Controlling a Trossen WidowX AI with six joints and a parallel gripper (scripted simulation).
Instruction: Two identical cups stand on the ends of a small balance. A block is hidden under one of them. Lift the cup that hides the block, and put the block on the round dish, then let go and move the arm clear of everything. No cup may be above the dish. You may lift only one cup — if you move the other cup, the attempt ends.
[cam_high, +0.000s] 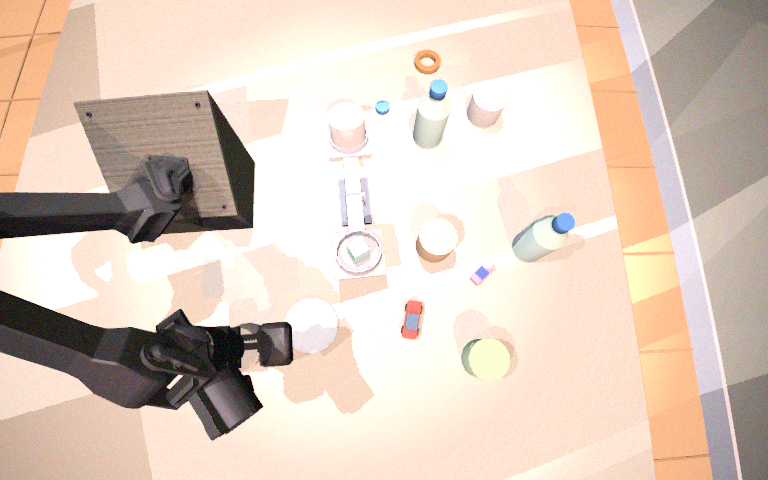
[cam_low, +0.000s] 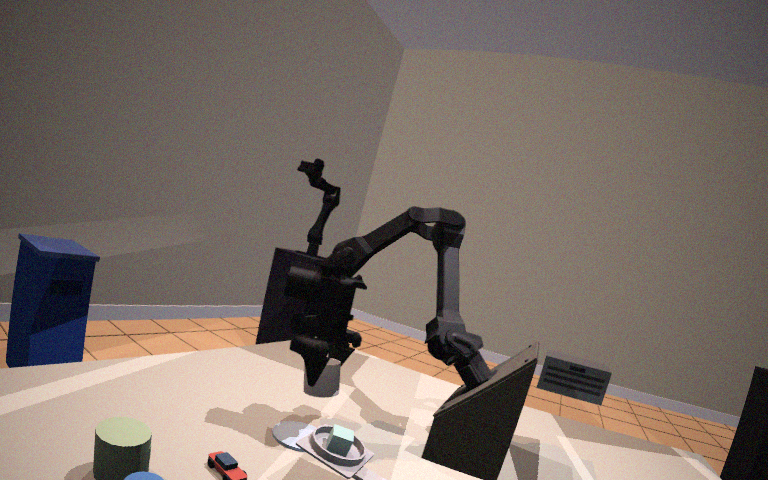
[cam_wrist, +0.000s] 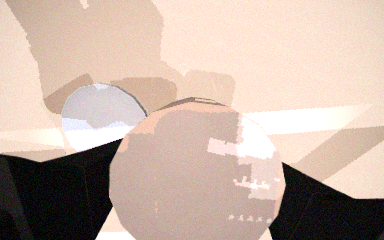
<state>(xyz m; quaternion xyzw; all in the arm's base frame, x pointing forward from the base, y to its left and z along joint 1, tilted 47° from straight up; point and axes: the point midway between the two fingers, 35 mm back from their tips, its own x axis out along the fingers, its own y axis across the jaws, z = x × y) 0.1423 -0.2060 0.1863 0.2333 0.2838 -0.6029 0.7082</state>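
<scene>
My gripper (cam_high: 278, 343) (cam_low: 321, 366) is shut on the lifted pale cup (cam_low: 322, 382) (cam_wrist: 197, 175) and holds it in the air above the table. In the top view the cup is hidden under my wrist. The round white dish (cam_high: 312, 323) (cam_low: 287, 432) (cam_wrist: 100, 116) lies on the table just beside the cup; in the wrist view the cup overlaps its edge. The pale green block (cam_high: 358, 250) (cam_low: 339, 439) sits uncovered on the near pan of the balance (cam_high: 355, 199). The other cup (cam_high: 346, 127) stands on the far pan.
The arm's wooden base block (cam_high: 164, 147) (cam_low: 481, 418) is at the left. Two bottles (cam_high: 430, 118) (cam_high: 540, 237), an orange cylinder (cam_high: 436, 238), a green cylinder (cam_high: 485, 358) (cam_low: 121, 447), a red car (cam_high: 412, 318) (cam_low: 226, 464), a small pink car (cam_high: 481, 272), a pinkish cup (cam_high: 485, 107) and an orange ring (cam_high: 427, 61) stand to the right.
</scene>
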